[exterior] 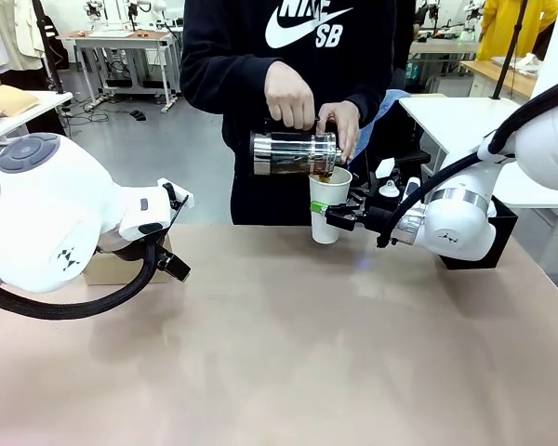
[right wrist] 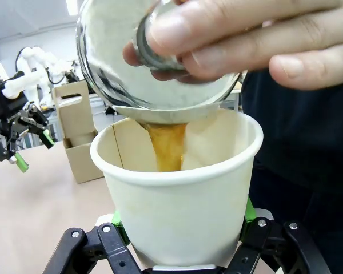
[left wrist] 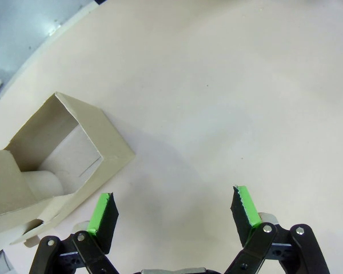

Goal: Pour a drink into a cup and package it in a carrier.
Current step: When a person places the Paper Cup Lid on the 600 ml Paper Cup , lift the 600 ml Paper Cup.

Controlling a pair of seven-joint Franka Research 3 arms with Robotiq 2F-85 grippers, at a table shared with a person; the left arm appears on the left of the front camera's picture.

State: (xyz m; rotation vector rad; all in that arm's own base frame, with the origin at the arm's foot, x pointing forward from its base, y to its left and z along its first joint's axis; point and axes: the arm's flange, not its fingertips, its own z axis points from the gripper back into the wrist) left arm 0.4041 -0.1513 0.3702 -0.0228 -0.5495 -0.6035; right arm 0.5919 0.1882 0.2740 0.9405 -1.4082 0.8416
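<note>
A person's hands (exterior: 293,98) tilt the clear glass jug (exterior: 293,153) over a white paper cup (exterior: 330,204). The brown drink (right wrist: 167,145) runs in a stream from the jug (right wrist: 154,63) into the cup (right wrist: 183,188). My right gripper (exterior: 339,218) is shut on the cup's lower part and holds it upright above the table; its green pads (right wrist: 247,211) press both sides. My left gripper (left wrist: 174,208) hangs open over bare table beside the brown cardboard carrier (left wrist: 63,154). That carrier (exterior: 107,269) sits at the table's left, mostly behind my left arm.
A black box (exterior: 502,223) stands at the table's right edge behind my right arm. The person stands at the far side, close to the cup. A white side table (exterior: 446,116) is behind on the right. The wide tan tabletop (exterior: 288,344) lies between the arms.
</note>
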